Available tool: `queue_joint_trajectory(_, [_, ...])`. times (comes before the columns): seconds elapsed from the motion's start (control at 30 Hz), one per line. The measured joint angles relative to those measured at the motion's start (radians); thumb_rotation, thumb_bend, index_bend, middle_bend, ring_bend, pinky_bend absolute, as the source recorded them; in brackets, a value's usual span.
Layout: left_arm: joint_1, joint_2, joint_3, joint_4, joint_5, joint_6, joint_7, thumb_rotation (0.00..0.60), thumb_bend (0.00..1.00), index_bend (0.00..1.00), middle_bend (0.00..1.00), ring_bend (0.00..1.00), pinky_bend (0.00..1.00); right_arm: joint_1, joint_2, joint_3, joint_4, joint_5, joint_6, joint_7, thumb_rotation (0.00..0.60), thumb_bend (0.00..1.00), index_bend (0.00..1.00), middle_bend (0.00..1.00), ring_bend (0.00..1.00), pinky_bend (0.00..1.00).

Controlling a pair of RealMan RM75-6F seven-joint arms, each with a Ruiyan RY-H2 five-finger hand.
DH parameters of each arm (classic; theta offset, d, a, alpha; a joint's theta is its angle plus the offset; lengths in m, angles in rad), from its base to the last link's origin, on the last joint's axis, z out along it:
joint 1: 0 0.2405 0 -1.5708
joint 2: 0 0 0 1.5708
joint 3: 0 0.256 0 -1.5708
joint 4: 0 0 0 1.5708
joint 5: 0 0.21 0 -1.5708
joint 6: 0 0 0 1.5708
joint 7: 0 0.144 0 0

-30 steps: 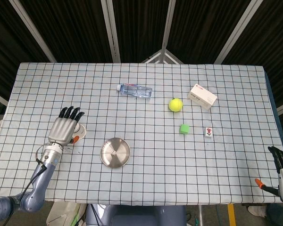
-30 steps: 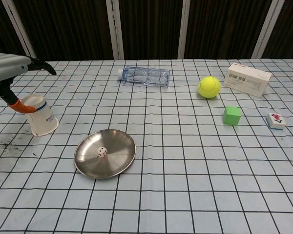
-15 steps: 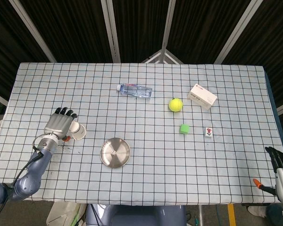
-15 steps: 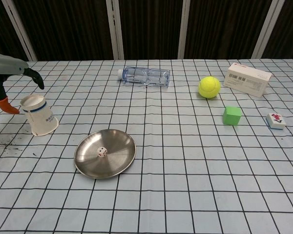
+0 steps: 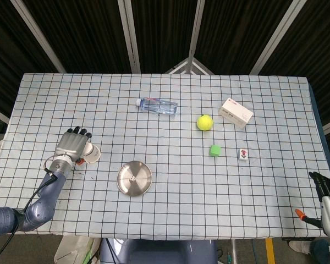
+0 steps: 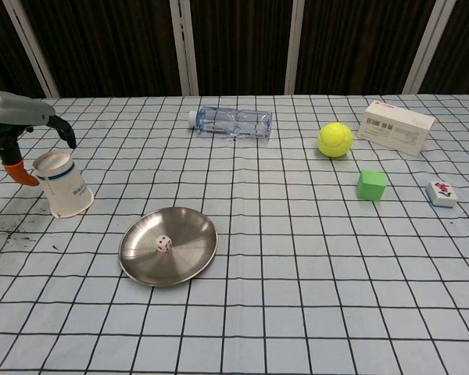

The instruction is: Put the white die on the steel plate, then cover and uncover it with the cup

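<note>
White die (image 6: 164, 244): lies on the steel plate (image 6: 189, 234), near its middle.
Steel plate: flat on the desk (image 6: 313, 297), toward the front edge, left of centre.
Cup (image 6: 62, 184): upside down, near the left edge of the desk, apart from the steel plate.
Left robot hand (image 5: 72, 146): sits over the cup with fingers curved down around its top; an orange-tipped thumb lies beside the cup; whether it actually grasps the cup I cannot tell.
Right robot hand (image 5: 327, 198): off the desk by the front right corner, fingers apart, holding nothing.
Water bottle (image 6: 231, 122): on its side toward the back edge.
Tennis ball (image 6: 334, 139): right of the water bottle.
White box (image 6: 398, 127): toward the back right corner.
Green cube (image 6: 371, 185): in front of the tennis ball.
Small tile (image 6: 442, 192): near the right edge.
</note>
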Motion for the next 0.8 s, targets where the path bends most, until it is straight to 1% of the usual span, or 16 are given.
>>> queue_joint_trajectory(0.17, [0.0, -0.011, 0.01, 0.009, 0.028, 0.005, -0.029, 0.6, 0.37, 0.21, 0.16, 0.15, 0.24, 0.001, 0.0, -0.001, -0.001, -0.002, -0.002, -0.001, 0.6, 0.04, 0.12, 0.12, 0.11, 0.02])
queue_joint_trajectory(0.27, [0.002, -0.015, 0.017, 0.013, 0.043, 0.008, -0.044, 0.6, 0.37, 0.23, 0.18, 0.17, 0.24, 0.001, 0.0, -0.001, -0.003, -0.003, -0.001, -0.001, 0.6, 0.04, 0.12, 0.12, 0.12, 0.02])
queue_joint_trajectory(0.67, [0.01, -0.017, 0.036, 0.027, 0.09, 0.021, -0.099, 0.6, 0.37, 0.22, 0.24, 0.18, 0.24, 0.0, 0.001, -0.001, -0.005, 0.001, -0.001, 0.001, 0.6, 0.04, 0.12, 0.12, 0.12, 0.02])
queue_joint_trajectory(0.8, [0.011, -0.019, 0.044, 0.032, 0.096, 0.021, -0.113, 0.6, 0.4, 0.23, 0.26, 0.18, 0.24, 0.0, 0.0, -0.002, -0.005, 0.0, -0.002, 0.0, 0.6, 0.04, 0.12, 0.12, 0.12, 0.02])
